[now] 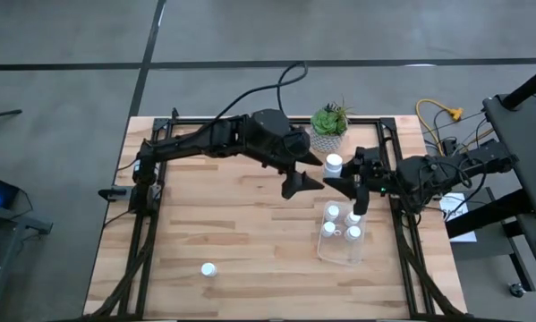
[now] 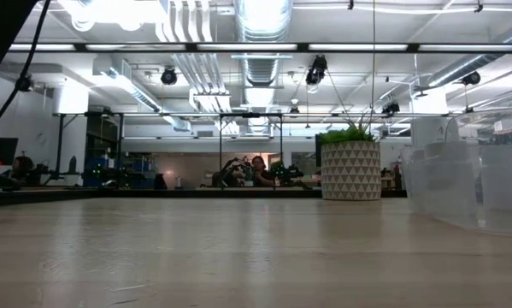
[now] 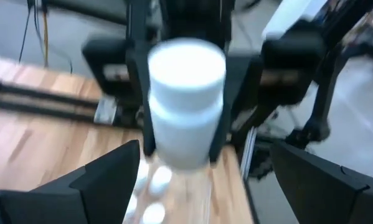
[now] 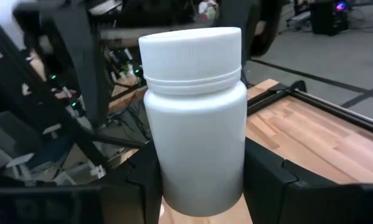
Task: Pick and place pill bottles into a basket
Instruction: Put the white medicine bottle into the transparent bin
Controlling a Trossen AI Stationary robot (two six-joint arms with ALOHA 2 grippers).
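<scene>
Right gripper point(image 1: 339, 182): fingers clamped on an upright pill bottle point(image 1: 334, 164), held aloft just beside the basket point(image 1: 342, 250), which contained four bottles. Left gripper point(image 1: 305, 177): fingers spread, empty, facing it. Advice: centre over a free spot, lower, then release.

A wooden table point(image 1: 241, 241) sits on a grey floor point(image 1: 62, 98). A small green plant in a pale pot point(image 1: 328, 125) stands near the table's far edge — up close, the pot has a triangle pattern. Yellow cables point(image 1: 439, 116) lie beside the table. People point(image 2: 247, 171) sit far back in the room.
</scene>
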